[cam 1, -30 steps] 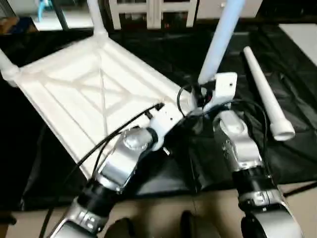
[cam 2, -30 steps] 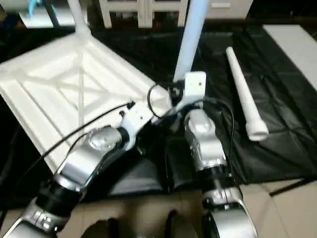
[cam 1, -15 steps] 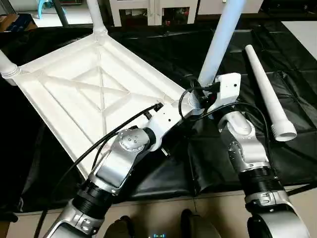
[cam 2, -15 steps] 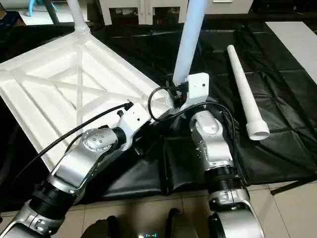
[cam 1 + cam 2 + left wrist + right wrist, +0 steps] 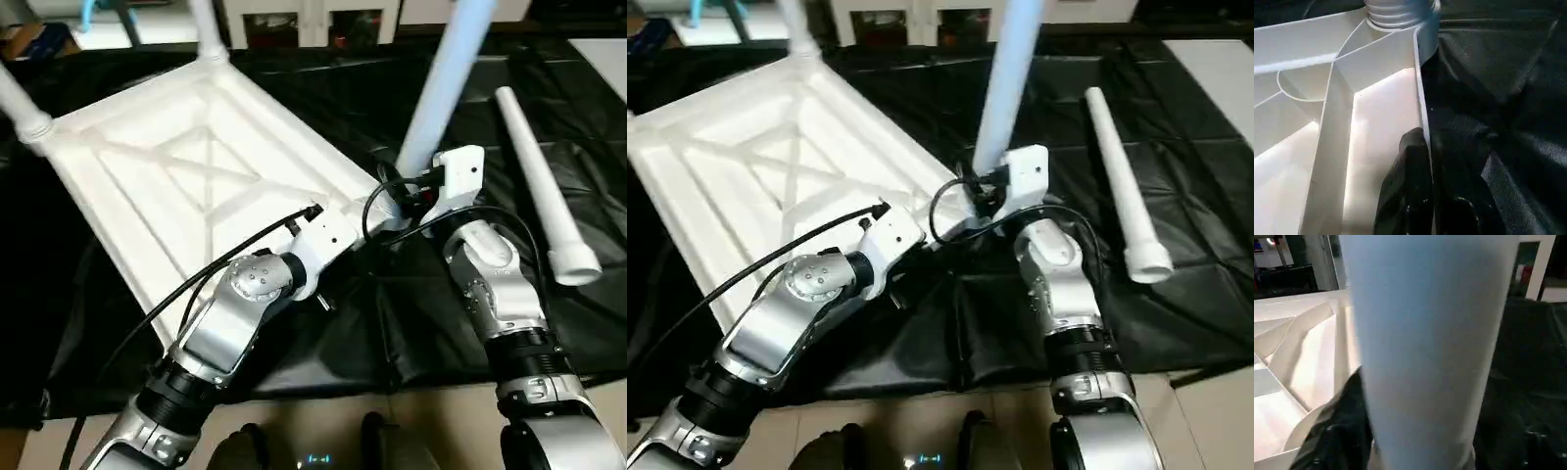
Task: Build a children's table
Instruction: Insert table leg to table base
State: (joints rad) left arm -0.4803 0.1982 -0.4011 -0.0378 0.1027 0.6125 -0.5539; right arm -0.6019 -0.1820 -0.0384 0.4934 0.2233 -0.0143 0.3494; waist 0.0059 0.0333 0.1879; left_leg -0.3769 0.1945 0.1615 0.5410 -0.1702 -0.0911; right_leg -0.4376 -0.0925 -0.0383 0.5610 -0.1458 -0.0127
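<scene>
The white table top (image 5: 196, 166) lies upside down on the black mat, X-ribs facing up. Two legs stand in its far corners (image 5: 208, 29) (image 5: 20, 103). A third leg (image 5: 446, 78) rises from the near right corner socket (image 5: 1400, 12). My right gripper (image 5: 404, 191) is opening at the base of this leg, with one black finger (image 5: 1349, 426) beside the tube. My left gripper (image 5: 1425, 142) is shut on the top's edge wall close to that corner, one finger inside and one outside. The fourth leg (image 5: 544, 196) lies loose on the mat to the right.
The black mat (image 5: 549, 323) is creased in front of the table top. A white shelving unit (image 5: 313, 15) stands at the back. Tan floor (image 5: 421, 431) runs along the near edge, and a white sheet (image 5: 607, 54) lies at far right.
The whole picture has shifted slightly, so the camera moved. The left grip and the upright leg look the same as before.
</scene>
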